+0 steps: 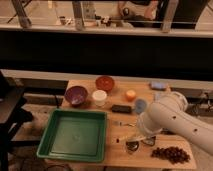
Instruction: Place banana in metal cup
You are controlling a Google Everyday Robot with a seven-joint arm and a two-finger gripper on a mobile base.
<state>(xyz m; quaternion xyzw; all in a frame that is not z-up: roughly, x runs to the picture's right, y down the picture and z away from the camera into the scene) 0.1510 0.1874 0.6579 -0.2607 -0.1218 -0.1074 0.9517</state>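
Claw [142, 140], grip unreadable, hangs low just beside the metal cup [132, 146], left of the grape cluster [172, 154].

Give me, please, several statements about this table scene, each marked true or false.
1. The green tray lies on the front left part of the table. True.
2. The grape cluster lies inside the green tray. False: it lies on the table near the front right corner, outside the tray.
3. The gripper is low over the table's front, close beside the metal cup. True.
4. The white cup stands to the right of the small orange cup. False: in the picture it stands to the orange cup's left.
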